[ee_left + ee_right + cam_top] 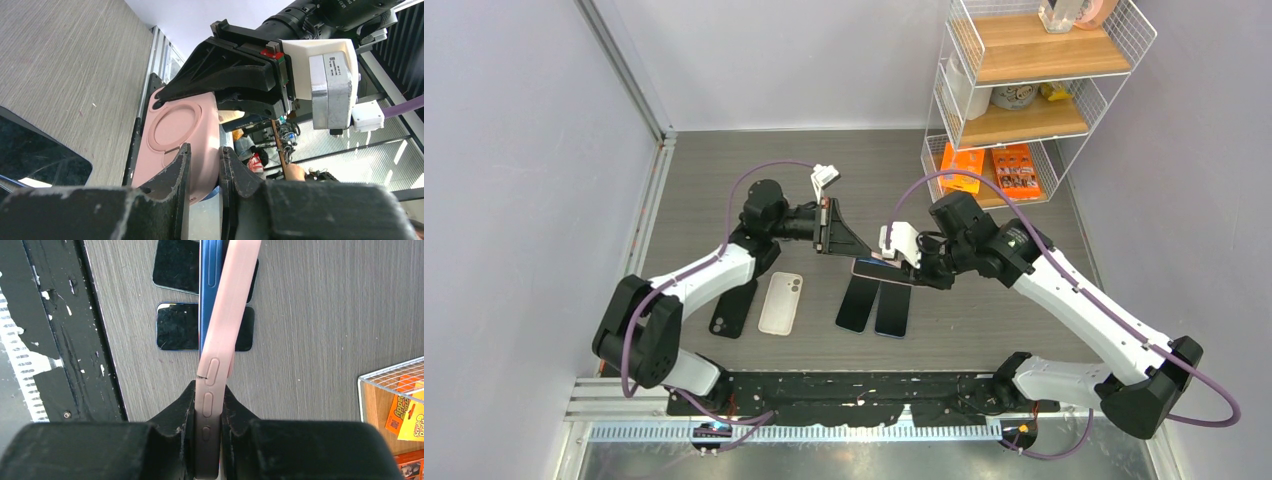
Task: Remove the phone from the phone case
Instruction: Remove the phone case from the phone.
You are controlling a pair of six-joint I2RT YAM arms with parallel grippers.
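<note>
The right pincer (209, 390) clamps the pink case (232, 300); whether the near-closed left pincer (205, 152) grips it is unclear.

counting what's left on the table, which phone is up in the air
The pink-cased phone, pinched between the left gripper and right gripper. The two dark phones, black case and pale case lie flat on the table.

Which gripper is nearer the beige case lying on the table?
Left. The left gripper sits beyond and right of the beige case; the right gripper, shut on the pink case, is farther right.
</note>
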